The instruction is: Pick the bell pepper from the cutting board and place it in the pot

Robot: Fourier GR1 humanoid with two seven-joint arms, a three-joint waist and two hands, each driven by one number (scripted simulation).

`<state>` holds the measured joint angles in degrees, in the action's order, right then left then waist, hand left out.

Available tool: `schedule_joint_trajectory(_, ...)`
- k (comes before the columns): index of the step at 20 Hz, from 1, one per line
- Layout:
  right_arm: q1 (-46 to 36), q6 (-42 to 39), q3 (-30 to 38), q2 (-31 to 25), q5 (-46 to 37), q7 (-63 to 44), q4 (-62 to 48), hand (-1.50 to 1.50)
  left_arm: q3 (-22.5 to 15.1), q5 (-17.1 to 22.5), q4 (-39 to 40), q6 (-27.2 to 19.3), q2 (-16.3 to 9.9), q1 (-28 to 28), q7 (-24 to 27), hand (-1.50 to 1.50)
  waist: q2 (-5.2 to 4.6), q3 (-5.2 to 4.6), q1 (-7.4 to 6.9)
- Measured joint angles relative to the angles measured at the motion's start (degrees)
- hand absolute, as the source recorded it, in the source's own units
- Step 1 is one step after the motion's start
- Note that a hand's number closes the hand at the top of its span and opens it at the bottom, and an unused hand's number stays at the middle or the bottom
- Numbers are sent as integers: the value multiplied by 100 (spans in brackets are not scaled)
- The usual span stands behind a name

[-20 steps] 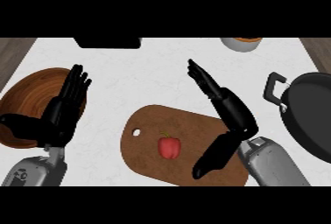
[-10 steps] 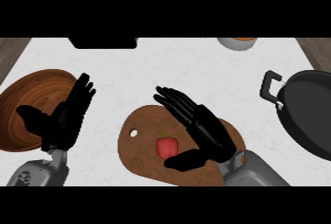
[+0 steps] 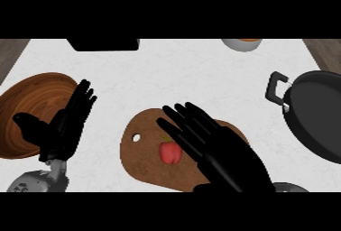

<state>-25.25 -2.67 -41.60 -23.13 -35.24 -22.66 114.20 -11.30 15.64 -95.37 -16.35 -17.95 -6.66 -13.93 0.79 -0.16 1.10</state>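
Two black hands are showing over a white counter [image 3: 180, 76]. The right hand [image 3: 223, 151] is lying flat above the brown board [image 3: 143, 155], fingers straight and spread, pointing up and to the left, holding nothing. It is covering most of the board's right half, so that side's edge is hard to follow. Its wrist is running out at the lower edge, where only a sliver of grey is peeking out.

A red pepper [image 3: 170, 152] is sitting on the board, near its middle, with a short green stem at the top. It is just left of the right hand's fingers (whether they are touching it or hanging above it cannot be told from this steep angle). A small white hole is showing near the board's left edge.

The left hand [image 3: 63, 128] is resting open at the left, fingers up and relaxed, thumb out to the side. It is overlapping the right part of a round wooden plate [image 3: 26, 103], hiding that part of its rim.

A dark pot [image 3: 320, 117] with a black handle is standing at the right, well apart from the board and cut off by the right edge. At the top, a black object [image 3: 103, 43] and a pale bowl [image 3: 241, 43] are each being cropped, too little showing to tell more.
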Motion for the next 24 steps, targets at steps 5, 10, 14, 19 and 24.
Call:
schedule_joint_trajectory(5,-547,-1493,-198,184,153,-1676,615,-150,-16,-67,-30,-31,24,-99,-112,0,-9,-5,-33)
schedule_joint_trajectory(10,-1143,-2466,-230,958,512,-3037,417,-150,-25,-64,-52,14,82,-91,-153,0,-31,-3,-96)
schedule_joint_trajectory(14,-1358,-2678,-136,1403,680,-3365,45,-150,16,-107,43,61,114,-176,-113,0,-46,1,-97)
schedule_joint_trajectory(19,-1420,-2759,-150,1837,592,-3606,-454,-150,-27,-157,-66,76,166,-60,-154,0,-50,5,-111)
schedule_joint_trajectory(24,-1280,-2954,-252,1903,517,-3651,-813,-150,5,-225,24,32,232,-207,-228,0,-54,8,-84)
